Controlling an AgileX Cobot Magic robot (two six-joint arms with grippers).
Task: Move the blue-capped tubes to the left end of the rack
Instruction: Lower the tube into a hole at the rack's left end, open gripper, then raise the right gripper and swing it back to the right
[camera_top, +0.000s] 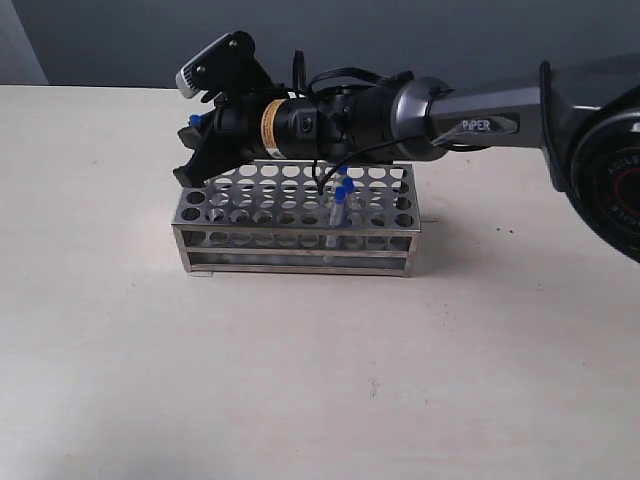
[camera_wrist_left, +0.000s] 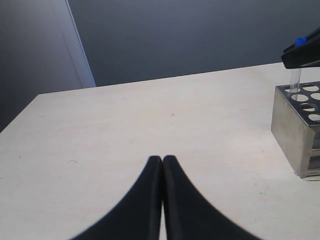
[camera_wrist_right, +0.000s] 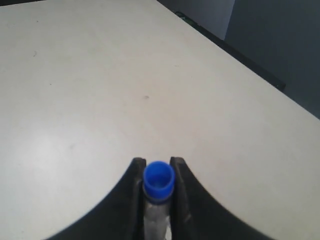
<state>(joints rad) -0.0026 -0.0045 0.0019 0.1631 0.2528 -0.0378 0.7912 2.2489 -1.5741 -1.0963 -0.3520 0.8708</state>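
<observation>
The steel rack (camera_top: 300, 262) stands mid-table; its end also shows in the left wrist view as rack (camera_wrist_left: 290, 130). My right gripper (camera_top: 195, 130) reaches across to the rack's left end and is shut on a blue-capped tube (camera_wrist_right: 159, 180), held just below the cap. That held tube (camera_wrist_left: 295, 80) hangs upright over the holes at the rack's end. How deep it sits I cannot tell. Three more blue-capped tubes (camera_top: 341, 200) stand right of the rack's middle. My left gripper (camera_wrist_left: 162, 159) is shut on nothing, over bare table, left of the rack.
The right arm (camera_top: 470, 125) stretches over the back of the rack from the right. The pale table (camera_top: 300, 380) lies in front of the rack. A dark wall (camera_wrist_left: 200, 35) is behind the table's far edge.
</observation>
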